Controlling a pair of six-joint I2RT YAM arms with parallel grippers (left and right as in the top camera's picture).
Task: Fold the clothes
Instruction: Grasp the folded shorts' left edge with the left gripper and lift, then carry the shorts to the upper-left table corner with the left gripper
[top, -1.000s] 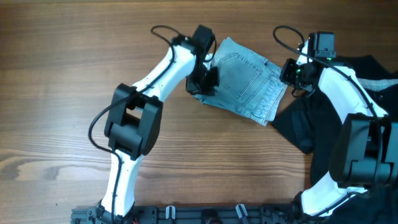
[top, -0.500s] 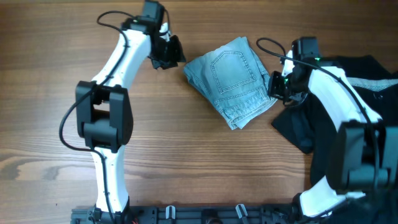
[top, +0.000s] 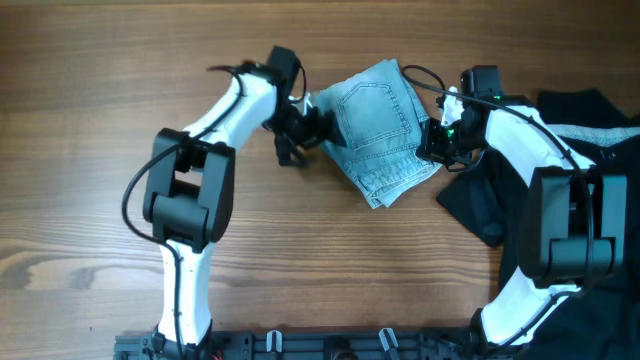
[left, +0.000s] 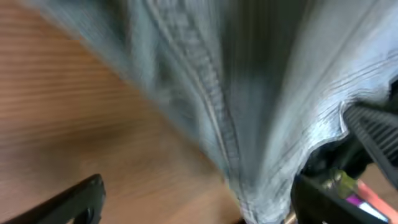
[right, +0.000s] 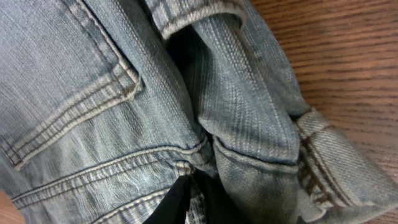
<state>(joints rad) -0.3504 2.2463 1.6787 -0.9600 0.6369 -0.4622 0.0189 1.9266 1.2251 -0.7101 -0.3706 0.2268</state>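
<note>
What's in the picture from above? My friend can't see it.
Folded light-blue denim shorts lie on a wooden table, with the left gripper at their left edge and the right gripper at their right edge. A black garment lies heaped to the right.

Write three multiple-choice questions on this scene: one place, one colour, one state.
1. Where does the black garment lie? A. on the robot's right side B. on its left side C. in the middle
2. What colour are the shorts? A. red B. light blue C. green
3. How are the shorts? A. spread flat B. hanging in air C. folded on the table
Answers: 1 A, the overhead view shows it at the right edge; 2 B, faded denim; 3 C, the layers lie stacked.
</note>
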